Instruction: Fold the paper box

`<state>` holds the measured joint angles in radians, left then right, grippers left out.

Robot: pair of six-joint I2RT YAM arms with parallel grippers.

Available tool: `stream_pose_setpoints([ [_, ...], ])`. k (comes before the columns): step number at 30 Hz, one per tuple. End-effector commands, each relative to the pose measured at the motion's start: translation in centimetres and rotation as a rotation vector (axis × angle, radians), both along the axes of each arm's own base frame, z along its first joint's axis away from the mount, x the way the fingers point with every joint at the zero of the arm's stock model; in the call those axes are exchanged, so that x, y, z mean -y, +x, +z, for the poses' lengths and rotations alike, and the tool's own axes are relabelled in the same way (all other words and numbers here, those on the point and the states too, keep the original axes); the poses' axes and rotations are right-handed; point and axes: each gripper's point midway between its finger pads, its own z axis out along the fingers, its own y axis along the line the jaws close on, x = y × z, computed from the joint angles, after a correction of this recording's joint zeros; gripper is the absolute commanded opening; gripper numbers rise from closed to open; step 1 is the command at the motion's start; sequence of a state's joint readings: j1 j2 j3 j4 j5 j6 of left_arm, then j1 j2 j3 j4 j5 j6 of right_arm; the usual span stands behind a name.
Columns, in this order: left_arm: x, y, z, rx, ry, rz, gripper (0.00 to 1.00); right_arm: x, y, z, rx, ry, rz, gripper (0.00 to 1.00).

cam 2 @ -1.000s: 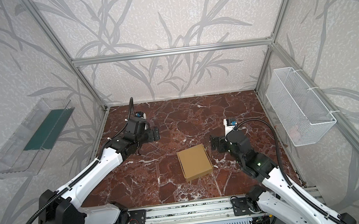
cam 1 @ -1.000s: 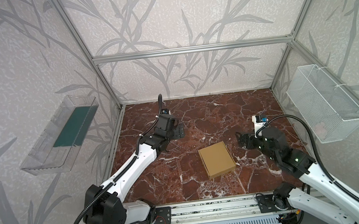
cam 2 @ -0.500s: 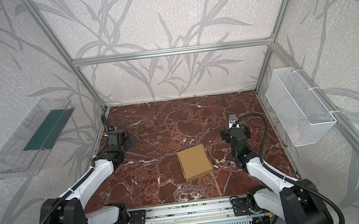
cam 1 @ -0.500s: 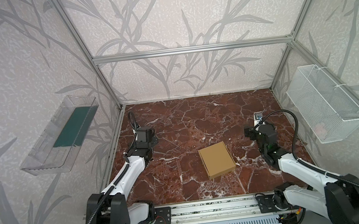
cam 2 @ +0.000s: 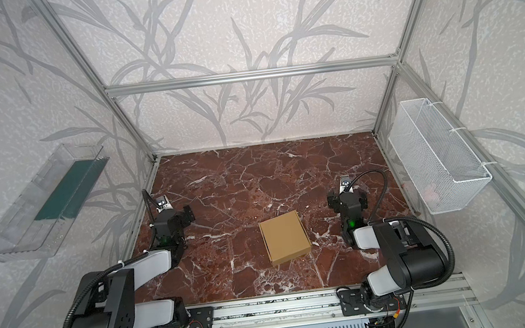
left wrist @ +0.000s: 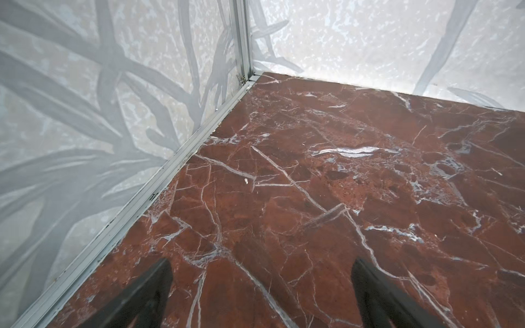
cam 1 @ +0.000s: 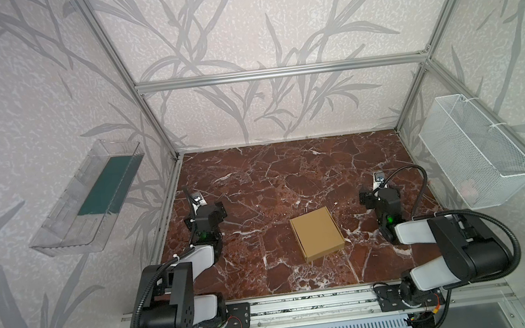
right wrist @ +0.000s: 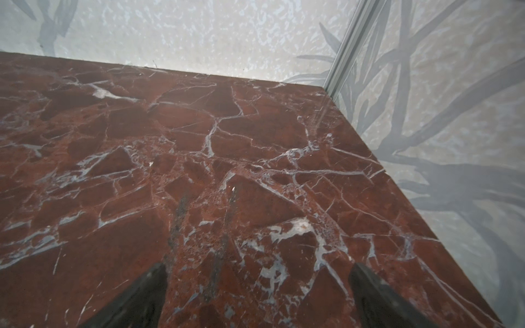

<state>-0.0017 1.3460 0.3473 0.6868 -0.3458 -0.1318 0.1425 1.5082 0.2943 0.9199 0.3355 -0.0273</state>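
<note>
**Left gripper** [left wrist: 260, 269] and **right gripper** [right wrist: 258, 269]: each had its jaws spread fully, with nothing between them but bare table [left wrist: 341, 198]. Over the last second both arms had drawn back from the middle and folded low at the near left and right sides, leaving each gripper well apart from the box [cam 1: 317, 233]. The box had not shifted. In both top views it lay near the table's centre, slightly rotated, between the 2 grippers and touched by neither. It read as a closed, shallow rectangular mailer with no flap standing, so the folding was judged finished and the retreat a return to rest.

**Materials:**
- Box: matte tan cardboard with crisp edges.
- Table: glossy red-brown marble pattern with white veins.
- Fingers [right wrist: 142, 298]: dark and tapered.
- Walls [cam 1: 271, 19]: pale leaf-printed panels in aluminium framing.
</note>
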Motion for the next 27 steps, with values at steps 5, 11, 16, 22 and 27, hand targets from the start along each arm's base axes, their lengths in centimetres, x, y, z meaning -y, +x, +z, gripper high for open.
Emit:
stream_pose_setpoints([
  [5,0.9,2.5,-1.2,0.027,-0.019,-0.104,0.99,-0.7,1.6,1.4,0.081,0.072,0.067,0.99],
  [11,0.9,2.8,-1.4,0.023,-0.007,-0.104,0.99,-1.3,2.4,1.3,0.072,0.067,0.111,0.99],
  [16,0.9,2.7,-1.0,0.051,0.068,-0.045,0.99,-1.4,2.4,1.5,0.088,0.063,0.114,0.99],
  [22,1.0,2.7,-0.9,0.059,0.084,-0.040,0.99,-2.2,2.6,1.3,0.069,0.062,0.163,0.99],
  [27,1.0,2.6,-0.8,0.063,0.090,-0.036,0.99,-2.7,2.8,1.3,0.058,0.061,0.193,0.99],
])
